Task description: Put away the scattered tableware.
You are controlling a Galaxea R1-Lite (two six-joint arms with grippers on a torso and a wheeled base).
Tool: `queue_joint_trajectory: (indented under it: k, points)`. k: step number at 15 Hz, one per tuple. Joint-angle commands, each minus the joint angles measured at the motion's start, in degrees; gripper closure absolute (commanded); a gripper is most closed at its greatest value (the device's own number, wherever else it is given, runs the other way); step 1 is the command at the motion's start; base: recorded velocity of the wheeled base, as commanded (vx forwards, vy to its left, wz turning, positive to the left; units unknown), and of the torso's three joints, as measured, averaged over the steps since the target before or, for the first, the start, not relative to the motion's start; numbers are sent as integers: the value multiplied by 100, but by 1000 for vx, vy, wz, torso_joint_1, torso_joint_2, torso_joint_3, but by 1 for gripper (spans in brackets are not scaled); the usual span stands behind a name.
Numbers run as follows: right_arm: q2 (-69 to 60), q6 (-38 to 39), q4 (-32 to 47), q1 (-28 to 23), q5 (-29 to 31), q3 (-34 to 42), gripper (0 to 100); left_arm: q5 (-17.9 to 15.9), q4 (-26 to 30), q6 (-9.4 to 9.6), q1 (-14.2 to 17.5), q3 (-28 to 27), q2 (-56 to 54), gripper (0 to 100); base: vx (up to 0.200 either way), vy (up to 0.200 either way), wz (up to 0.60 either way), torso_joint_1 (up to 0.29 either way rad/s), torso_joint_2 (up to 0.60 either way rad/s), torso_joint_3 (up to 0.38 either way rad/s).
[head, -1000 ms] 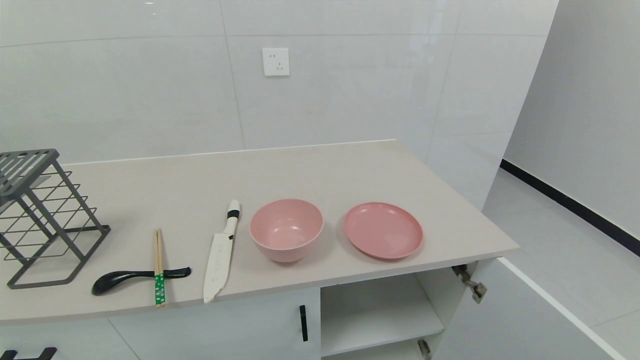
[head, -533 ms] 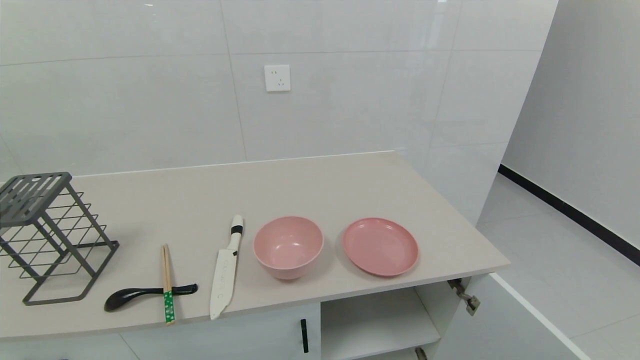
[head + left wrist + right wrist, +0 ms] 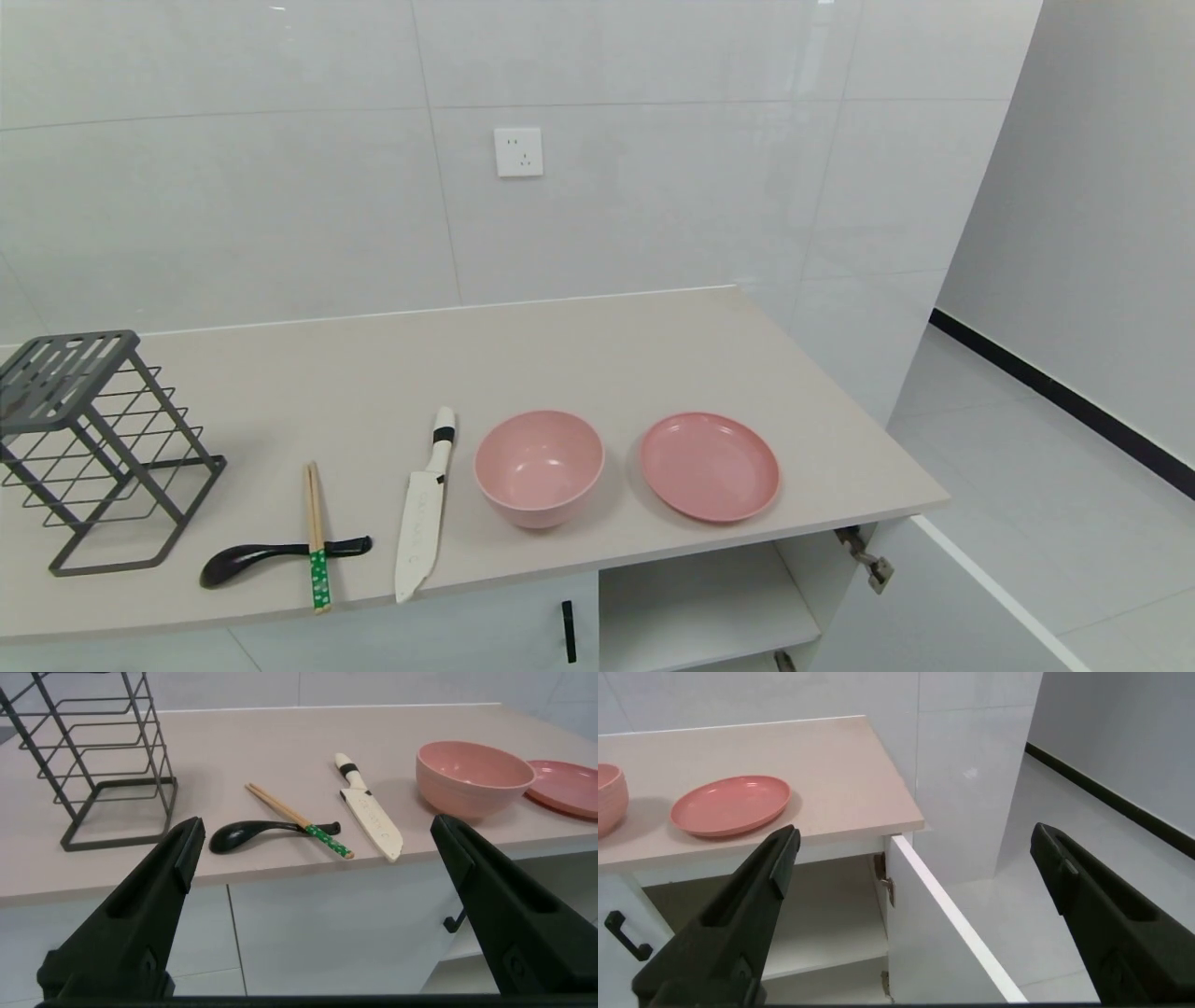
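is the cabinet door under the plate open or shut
Open: the door stands swung out on its hinges, and the shelf inside shows.

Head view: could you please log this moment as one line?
left gripper open | right gripper open | bowl, plate, knife, chopsticks, spoon on counter | cabinet open

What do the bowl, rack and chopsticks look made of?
Bowl: probably matte pink plastic, going by its dull, even surface.
Rack: dark painted metal, with thin rods and a slatted top.
Chopsticks: wood or bamboo, with tan shafts and green patterned ends.
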State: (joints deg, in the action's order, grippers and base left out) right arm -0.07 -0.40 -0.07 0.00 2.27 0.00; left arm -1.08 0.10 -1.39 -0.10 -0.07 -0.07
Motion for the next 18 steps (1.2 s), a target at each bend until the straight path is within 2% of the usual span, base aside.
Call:
queue_joint_trajectory:
  k: [1, 6, 10, 18]
  points:
    - [7, -4, -1, 0, 2, 0, 0, -6, -1, -2, 1, -1, 7, 0, 0, 0, 0, 0, 0, 0]
    - [7, 5, -1, 0, 11, 0, 0, -6, -1, -2, 1, -1, 7, 0, 0, 0, 0, 13, -27, -22]
    - [7, 5, -1, 0, 2, 0, 0, -6, -1, -2, 1, -1, 7, 0, 0, 0, 0, 139, -347, -211]
    - [7, -4, -1, 0, 11, 0, 0, 3, -1, -2, 1, 7, 7, 0, 0, 0, 0, 16, -15, 1]
